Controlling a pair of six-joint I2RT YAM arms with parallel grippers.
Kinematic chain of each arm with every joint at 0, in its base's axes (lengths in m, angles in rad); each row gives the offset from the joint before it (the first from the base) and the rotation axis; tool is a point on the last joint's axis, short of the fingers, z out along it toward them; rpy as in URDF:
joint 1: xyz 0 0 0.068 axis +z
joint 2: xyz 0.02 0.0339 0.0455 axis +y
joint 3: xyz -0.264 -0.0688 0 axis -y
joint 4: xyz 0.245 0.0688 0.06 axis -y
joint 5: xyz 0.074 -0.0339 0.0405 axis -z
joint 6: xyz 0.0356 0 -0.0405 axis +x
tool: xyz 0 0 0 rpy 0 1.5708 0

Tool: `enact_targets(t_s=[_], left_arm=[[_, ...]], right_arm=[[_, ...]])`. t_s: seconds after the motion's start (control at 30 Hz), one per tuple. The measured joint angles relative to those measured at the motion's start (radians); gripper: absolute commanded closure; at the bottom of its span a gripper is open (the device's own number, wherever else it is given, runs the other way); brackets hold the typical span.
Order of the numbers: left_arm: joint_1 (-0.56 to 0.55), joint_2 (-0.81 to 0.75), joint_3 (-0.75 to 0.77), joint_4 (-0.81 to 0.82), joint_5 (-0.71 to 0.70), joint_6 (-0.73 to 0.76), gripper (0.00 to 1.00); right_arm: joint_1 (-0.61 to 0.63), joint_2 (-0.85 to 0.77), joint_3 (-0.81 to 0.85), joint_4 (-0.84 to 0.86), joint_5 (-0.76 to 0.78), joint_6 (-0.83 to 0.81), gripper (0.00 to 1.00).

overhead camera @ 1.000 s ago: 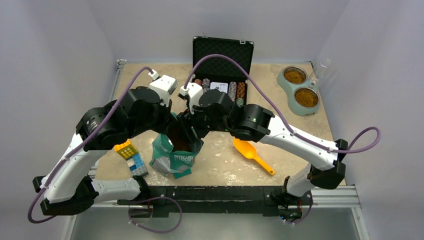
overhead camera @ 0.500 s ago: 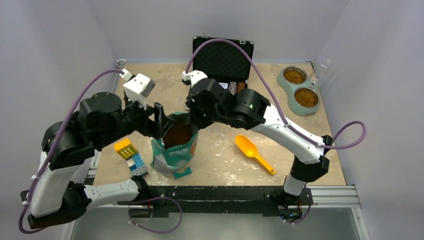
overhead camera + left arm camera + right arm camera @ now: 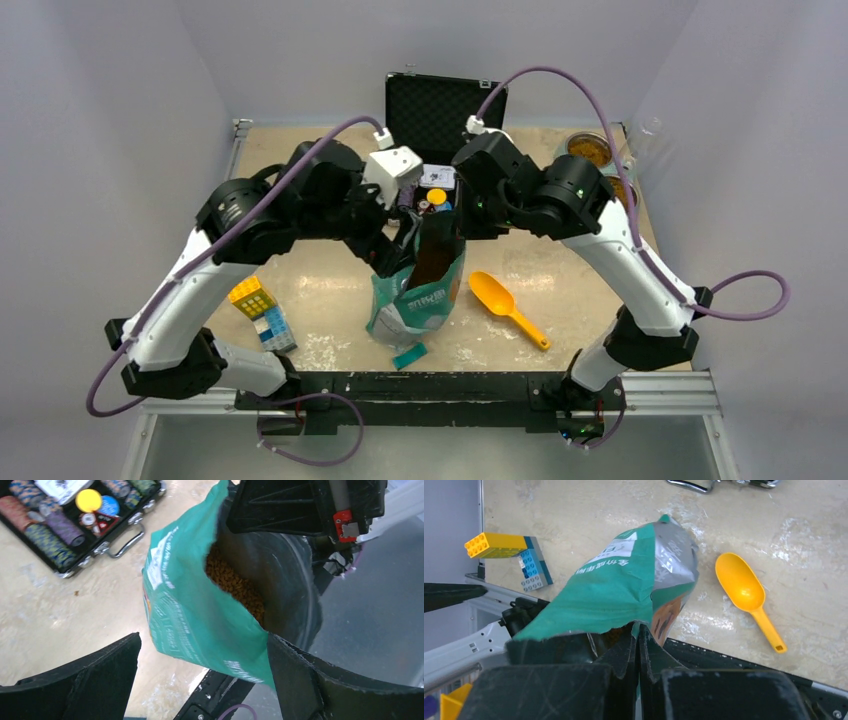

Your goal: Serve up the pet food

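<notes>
The pet food (image 3: pixel 235 582) is brown kibble inside an open teal bag (image 3: pixel 420 295), which stands tilted at the table's middle. My right gripper (image 3: pixel 639 635) is shut on the bag's (image 3: pixel 619 592) torn top rim, and in the top view this gripper (image 3: pixel 456 215) is at the bag's far right edge. My left gripper (image 3: pixel 202 677) is open, with the bag's (image 3: pixel 200 615) teal side between its spread fingers; the right-hand finger (image 3: pixel 300 675) touches the bag's edge. In the top view the left gripper (image 3: pixel 392 252) is at the bag's left rim.
An orange scoop (image 3: pixel 503 302) lies right of the bag. A green double bowl (image 3: pixel 590 150) holding kibble sits far right, partly behind my right arm. An open case of poker chips (image 3: pixel 440 110) stands behind. Toy bricks (image 3: pixel 262 312) lie left; a torn teal strip (image 3: pixel 408 355) lies in front.
My left gripper opened and let go of the bag's rim. My right gripper closed on the rim, and the bag shifted right and now tilts. Both arms swung right.
</notes>
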Motion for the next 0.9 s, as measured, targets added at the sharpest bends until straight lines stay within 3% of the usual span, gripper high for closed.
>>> enact_targets(t_s=[0.23,0.6,0.67,0.77,0.9], left_arm=[[-0.06,0.072,0.034,0.05,0.068,-0.013,0.0],[-0.127,0.049,-0.041,0.144,-0.007,0.012,0.01],[-0.153,0.056,-0.043,0.146,-0.037,0.026,0.12],[-0.192,0.075,-0.049,0.146,-0.106,0.046,0.39],[-0.207,0.14,-0.048,0.133,-0.235,0.036,0.63]], right_arm=[[-0.03,-0.036,0.002,-0.051,0.019,0.057,1.0],[-0.082,-0.021,0.006,-0.003,-0.066,0.08,1.0],[-0.084,-0.021,0.002,0.005,-0.076,0.08,1.0],[-0.085,-0.026,-0.02,0.04,-0.08,0.087,1.0],[-0.088,-0.053,-0.077,0.107,-0.084,0.088,1.0]])
